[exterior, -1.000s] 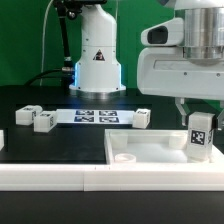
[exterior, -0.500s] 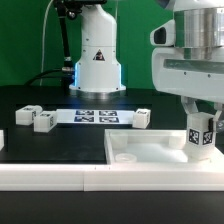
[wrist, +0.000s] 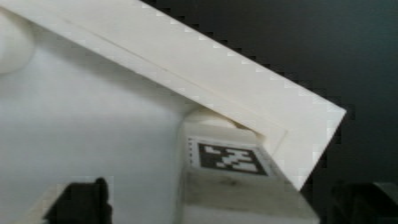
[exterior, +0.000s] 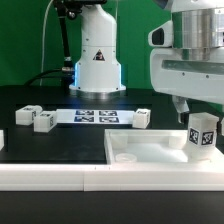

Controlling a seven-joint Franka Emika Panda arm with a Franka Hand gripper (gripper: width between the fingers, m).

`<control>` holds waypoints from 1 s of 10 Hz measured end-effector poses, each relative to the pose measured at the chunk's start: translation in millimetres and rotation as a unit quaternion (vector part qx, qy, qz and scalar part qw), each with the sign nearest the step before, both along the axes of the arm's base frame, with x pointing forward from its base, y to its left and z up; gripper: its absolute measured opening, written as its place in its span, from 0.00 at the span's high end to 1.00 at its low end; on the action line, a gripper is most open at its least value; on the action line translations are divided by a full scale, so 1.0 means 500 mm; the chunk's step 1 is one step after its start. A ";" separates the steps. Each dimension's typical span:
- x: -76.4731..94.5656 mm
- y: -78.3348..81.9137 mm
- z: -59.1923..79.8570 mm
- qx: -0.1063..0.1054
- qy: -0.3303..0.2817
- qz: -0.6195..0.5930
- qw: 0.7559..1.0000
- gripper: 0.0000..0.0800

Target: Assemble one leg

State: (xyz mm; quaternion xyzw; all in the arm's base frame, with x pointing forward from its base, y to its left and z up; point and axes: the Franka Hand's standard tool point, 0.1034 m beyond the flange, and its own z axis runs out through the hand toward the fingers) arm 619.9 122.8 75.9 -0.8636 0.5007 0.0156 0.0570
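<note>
The leg (exterior: 203, 136), a small white block with a black-and-white tag, stands in the near corner of the white tabletop (exterior: 150, 148) on the exterior view's right. My gripper (exterior: 196, 118) hangs straight above it, jaws either side of its top. In the wrist view the leg (wrist: 235, 170) sits in the tabletop's corner (wrist: 107, 110). One dark finger (wrist: 80, 200) stands well apart from the leg with white tabletop showing between them. The other finger sits close by the leg's far side. The gripper (wrist: 205, 208) is open around the leg.
Three more white legs (exterior: 25, 113), (exterior: 44, 121), (exterior: 144, 118) lie on the black table behind the tabletop. The marker board (exterior: 95, 115) lies between them. The arm's white base (exterior: 97, 62) stands at the back. A white strip (exterior: 50, 178) runs along the front.
The leg has turned in place, its front tag now angled toward the exterior view's left. The hand has kept its height and place.
</note>
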 end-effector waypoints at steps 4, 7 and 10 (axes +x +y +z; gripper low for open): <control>0.003 0.009 0.009 -0.011 -0.005 0.202 0.979 0.19; 0.004 0.002 0.006 -0.025 -0.017 0.360 0.933 0.19; 0.014 0.002 0.008 -0.036 -0.039 0.465 0.884 0.19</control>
